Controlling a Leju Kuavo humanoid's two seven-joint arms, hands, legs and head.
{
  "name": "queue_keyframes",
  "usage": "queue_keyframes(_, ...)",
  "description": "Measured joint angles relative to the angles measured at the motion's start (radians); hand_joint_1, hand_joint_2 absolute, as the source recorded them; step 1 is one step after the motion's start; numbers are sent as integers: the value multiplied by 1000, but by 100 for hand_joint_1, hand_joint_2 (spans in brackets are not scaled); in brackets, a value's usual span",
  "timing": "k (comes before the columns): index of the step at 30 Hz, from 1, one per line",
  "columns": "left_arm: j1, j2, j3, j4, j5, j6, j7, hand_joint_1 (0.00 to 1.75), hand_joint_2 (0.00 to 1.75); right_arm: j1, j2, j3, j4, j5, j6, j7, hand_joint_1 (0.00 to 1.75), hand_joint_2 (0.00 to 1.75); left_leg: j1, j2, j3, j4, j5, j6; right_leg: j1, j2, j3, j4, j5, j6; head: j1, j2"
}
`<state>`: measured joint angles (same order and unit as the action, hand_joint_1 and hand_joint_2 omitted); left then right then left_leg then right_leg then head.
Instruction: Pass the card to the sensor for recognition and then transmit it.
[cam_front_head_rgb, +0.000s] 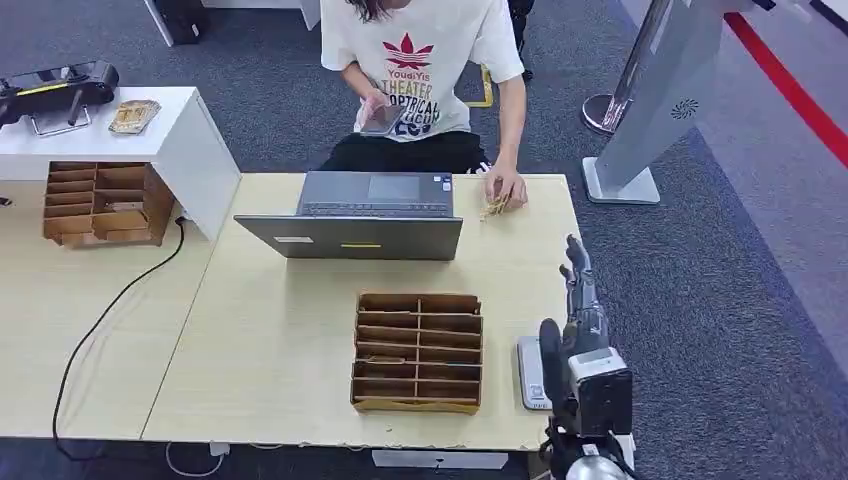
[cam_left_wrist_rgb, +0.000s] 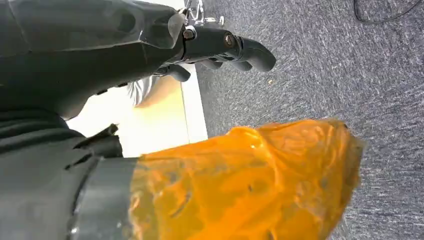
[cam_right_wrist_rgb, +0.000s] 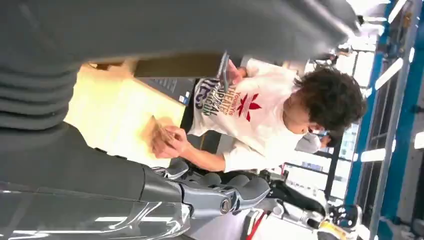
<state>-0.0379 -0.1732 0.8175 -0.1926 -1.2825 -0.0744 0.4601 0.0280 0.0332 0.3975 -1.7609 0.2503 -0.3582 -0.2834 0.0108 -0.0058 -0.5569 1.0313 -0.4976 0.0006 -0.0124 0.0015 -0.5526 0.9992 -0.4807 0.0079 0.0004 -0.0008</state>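
My right hand (cam_front_head_rgb: 582, 300) hovers at the table's (cam_front_head_rgb: 270, 330) right edge, fingers stretched out, holding nothing. My left hand (cam_left_wrist_rgb: 220, 47) hangs over carpet, fingers stretched out, empty. The cards (cam_front_head_rgb: 493, 207) lie under a person's hand (cam_front_head_rgb: 508, 187) beside the laptop (cam_front_head_rgb: 355, 215).

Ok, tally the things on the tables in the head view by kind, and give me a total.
Cardboard sorting trays: 2, one in front of the laptop, one on the left table
Laptops: 1
Grey sensor pads: 1
Card stacks: 2, one under the person's hand, one on the white stand
Total: 6
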Motion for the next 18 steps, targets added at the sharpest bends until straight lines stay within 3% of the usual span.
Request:
queue_keyframes(8, 0, -1, 13, 0, -6, -1, 0, 0, 0, 22, -22, 32, 0, 165, -44, 11, 0, 175, 0, 0, 0, 0, 0, 0, 0, 0, 0, 0, 0, 0, 0, 0)
queue_keyframes(13, 0, -1, 17, 0, -9, -2, 0, 0, 0, 43, -32, 59, -1, 367, -105, 21, 0, 175, 0, 0, 0, 0, 0, 0, 0, 0, 0, 0, 0, 0, 0, 0)
queue_keyframes(18, 0, -2, 20, 0, -10, -2, 0, 0, 0, 56, -36, 77, -3, 407, -119, 30, 0, 175, 0, 0, 0, 0, 0, 0, 0, 0, 0, 0, 0, 0, 0, 0)
